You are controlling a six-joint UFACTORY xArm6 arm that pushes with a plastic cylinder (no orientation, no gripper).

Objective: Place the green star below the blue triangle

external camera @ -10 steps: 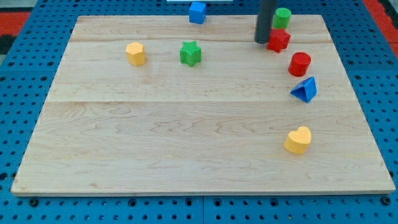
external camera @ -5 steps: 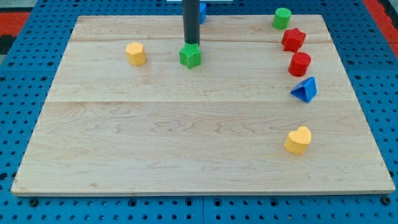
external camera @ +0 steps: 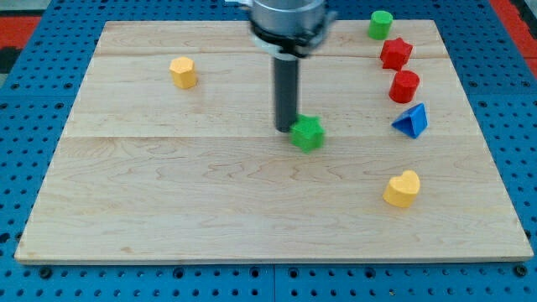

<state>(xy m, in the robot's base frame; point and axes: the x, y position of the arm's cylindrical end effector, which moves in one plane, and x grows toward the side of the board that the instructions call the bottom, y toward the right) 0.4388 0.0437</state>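
Green star (external camera: pixel 308 132) pushed lower-right by my tip (external camera: pixel 286 128).

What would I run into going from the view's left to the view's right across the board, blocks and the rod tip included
yellow block → my tip, just left of and touching or nearly touching the green star → green cylinder → blue triangle. The red star, red cylinder and yellow heart overlap these in left-right position, so I left them out.

Counter (external camera: pixel 168 184) of pale, matt wood with visible grain and plank seams, set on a blue perforated board (external camera: pixel 25 109) of plastic look; green star (external camera: pixel 308 132) and blue triangle (external camera: pixel 411 122) smooth, plastic-looking; rod to my tip (external camera: pixel 285 129) dark, matt.
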